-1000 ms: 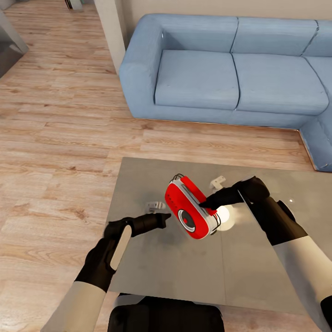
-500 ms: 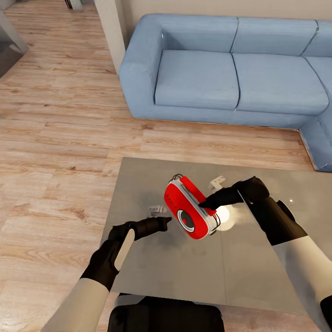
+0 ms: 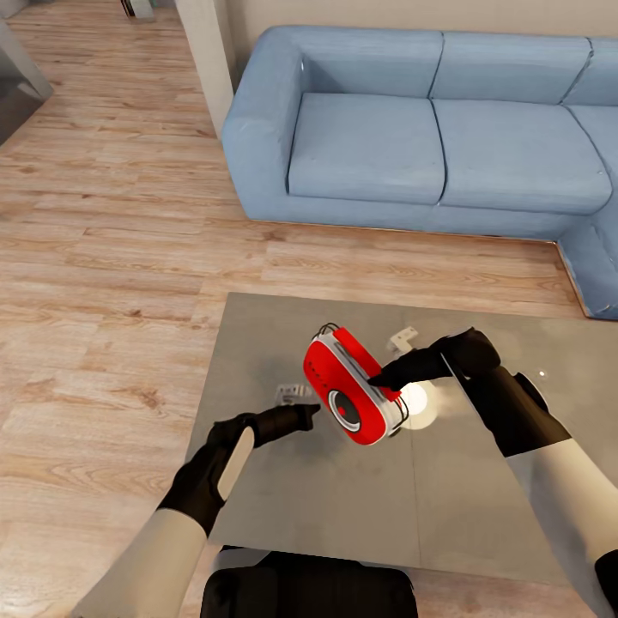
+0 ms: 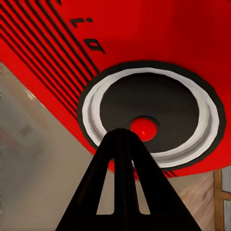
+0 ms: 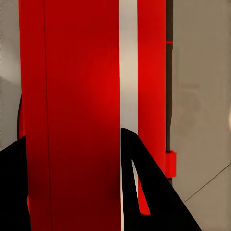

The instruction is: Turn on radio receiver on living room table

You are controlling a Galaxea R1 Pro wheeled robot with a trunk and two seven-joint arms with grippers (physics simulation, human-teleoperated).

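right gripper clamped on radio receiver (tilted, above table) | left gripper pinched closed, tip at dial

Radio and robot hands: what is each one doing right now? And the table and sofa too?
radio receiver: lifted off the table, tilted, dial facing the left hand.
right hand: shut on the radio receiver.
left hand: fingers together, tip pointing at the dial, close to it; touching or not, cannot tell.
table: glossy top, lying below the radio.
sofa: nothing on its cushions.
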